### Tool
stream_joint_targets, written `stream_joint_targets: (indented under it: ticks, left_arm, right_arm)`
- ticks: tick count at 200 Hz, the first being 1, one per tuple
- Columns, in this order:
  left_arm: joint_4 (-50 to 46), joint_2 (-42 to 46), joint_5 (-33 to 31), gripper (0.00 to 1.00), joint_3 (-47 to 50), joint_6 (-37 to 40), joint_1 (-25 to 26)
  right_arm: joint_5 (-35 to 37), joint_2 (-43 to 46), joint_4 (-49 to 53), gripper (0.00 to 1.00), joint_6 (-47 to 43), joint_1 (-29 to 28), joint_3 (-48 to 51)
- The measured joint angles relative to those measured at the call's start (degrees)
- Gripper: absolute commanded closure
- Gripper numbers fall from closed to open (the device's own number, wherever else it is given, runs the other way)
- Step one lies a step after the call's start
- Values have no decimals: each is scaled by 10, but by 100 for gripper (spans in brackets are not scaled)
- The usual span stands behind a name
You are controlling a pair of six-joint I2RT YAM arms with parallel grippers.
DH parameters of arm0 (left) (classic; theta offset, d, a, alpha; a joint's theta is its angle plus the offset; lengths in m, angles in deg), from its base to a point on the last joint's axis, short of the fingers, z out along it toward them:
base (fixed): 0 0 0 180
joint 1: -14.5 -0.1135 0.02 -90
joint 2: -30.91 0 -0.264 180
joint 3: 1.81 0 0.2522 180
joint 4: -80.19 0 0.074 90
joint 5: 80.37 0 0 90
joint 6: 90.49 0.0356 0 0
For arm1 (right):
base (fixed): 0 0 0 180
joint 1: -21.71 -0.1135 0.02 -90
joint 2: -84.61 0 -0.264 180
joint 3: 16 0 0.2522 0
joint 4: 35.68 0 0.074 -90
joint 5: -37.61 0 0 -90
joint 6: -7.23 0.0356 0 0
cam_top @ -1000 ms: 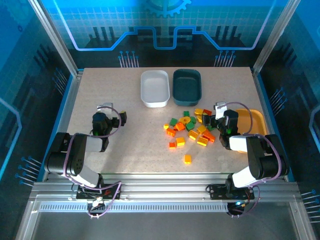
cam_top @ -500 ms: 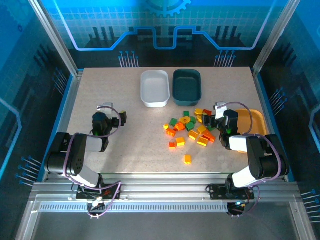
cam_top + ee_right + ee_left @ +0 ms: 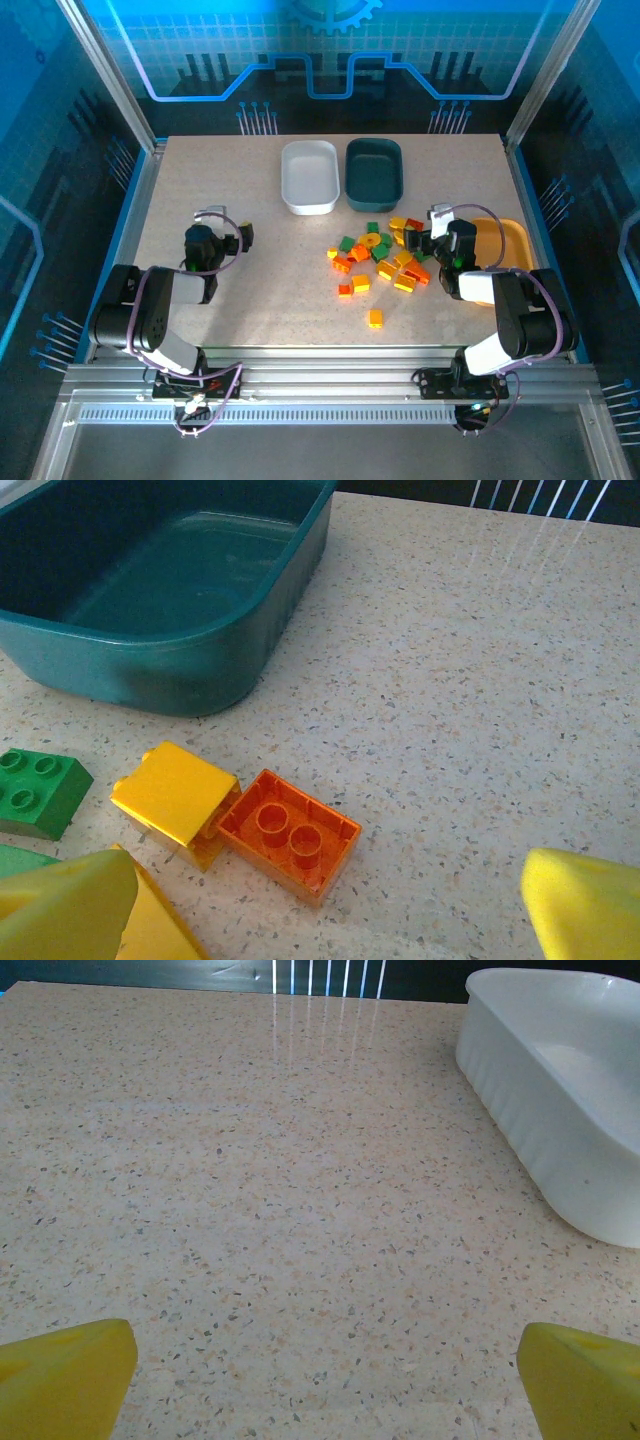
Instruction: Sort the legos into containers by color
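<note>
L hand (image 3: 325,1375): released, fingers wide apart, nothing betw. them; hovers low over bare desk (image 3: 250,1190), well apart from the pile.
White tray (image 3: 309,176): far side of desk, looks empty; its near corner shows ahead-right of L hand in the L wrist view.
Teal tray (image 3: 374,172): just beside white tray, on its R; inside looks empty.
Legos (image 3: 380,255): loose pile on desk, centre-right, near side of teal tray; yellow, orange-red, green mixed. One yellow stray (image 3: 375,318) lies apart, nearer the arm bases.
R hand (image 3: 322,905): released, holding nothing; sits at R edge of pile. Just ahead of it: orange brick (image 3: 290,847) lying hollow side up, touching a tilted yellow brick (image 3: 175,795); green brick (image 3: 35,792) further L.
Orange-yellow tray (image 3: 510,240): far R, partly under R arm; visible part looks empty.
Step (judgement): start of sorting, no brick binned yet; R hand lining up a 1st pick.
Next (judgement): drop R hand over one brick, prob. the orange one, clench on it alone w/o dragging the yellow neighbour, then carry to the tray chosen for that colour. Green to teal, yellow to orange-yellow seem obvious; orange-red likely white.
</note>
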Motion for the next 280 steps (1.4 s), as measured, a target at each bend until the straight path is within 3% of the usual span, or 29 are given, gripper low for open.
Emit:
stream_joint_targets:
  ticks: [105,126,152,174,190,210,219,250,260,280]
  left_arm:
    - [0,0,2,1,0,0,-1]
    - [-57,19,2,1,-16,0,-1]
    - [-211,127,-3,1,-86,-9,16]
    - [-292,215,-2,1,-169,-72,38]
    - [-351,253,-4,1,-223,-170,43]
    - [-413,276,-11,1,-242,-295,40]
    - [-427,278,-3,8,-229,-343,33]
    - [-516,206,43,35,-202,-436,6]
    - [-553,171,65,37,-207,-440,8]
    - [-611,117,90,37,-224,-442,33]
  right_arm:
    - [6,0,13,0,0,0,-6]
    - [47,6,142,0,2,-8,-83]
    - [112,53,291,0,0,-37,-226]
    - [158,117,405,0,80,-63,-337]
    - [145,126,479,0,170,-33,-422]
    - [63,87,559,30,241,59,-491]
    - [49,51,612,34,266,92,-525]
    - [61,-68,764,34,283,122,-546]
    - [65,-84,801,39,283,120,-531]
    - [81,-88,835,38,285,118,-494]
